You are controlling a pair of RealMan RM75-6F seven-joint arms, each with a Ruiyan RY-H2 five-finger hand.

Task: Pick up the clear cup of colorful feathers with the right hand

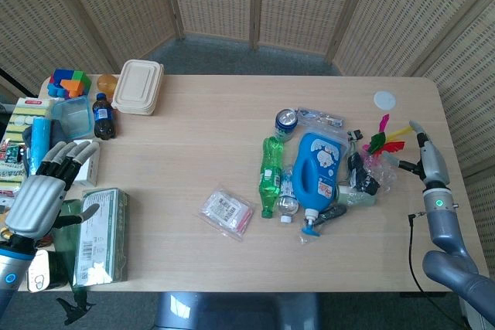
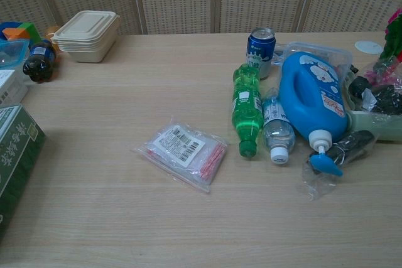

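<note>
**Right hand beside the feather cup, not holding it**

The cup of feathers (image 1: 380,152) stands near the right edge of the tabletop (image 1: 209,152), at the right end of a cluster of clutter; pink, green and yellow plumes stick up out of it. In the chest view only its feathers (image 2: 394,36) show at the frame's right border.

The right hand (image 1: 427,158) hangs just right of the cup, seen edge-on with fingers pointing away from the robot. One finger reaches toward the cup, but whether it touches cannot be told. The hand grips nothing.

The left hand (image 1: 42,187) hovers at the far left edge, fingers spread and empty, above a green box (image 1: 100,233).

Left of the cup lie a blue jug (image 1: 317,171), a green bottle (image 1: 270,175), a small clear bottle (image 1: 287,200) and a blue can (image 1: 286,121). A plastic bag (image 1: 226,211) lies alone nearer the middle. A beige lidded box (image 1: 138,86) and a dark cola bottle (image 1: 102,116) sit in the far left corner.
</note>
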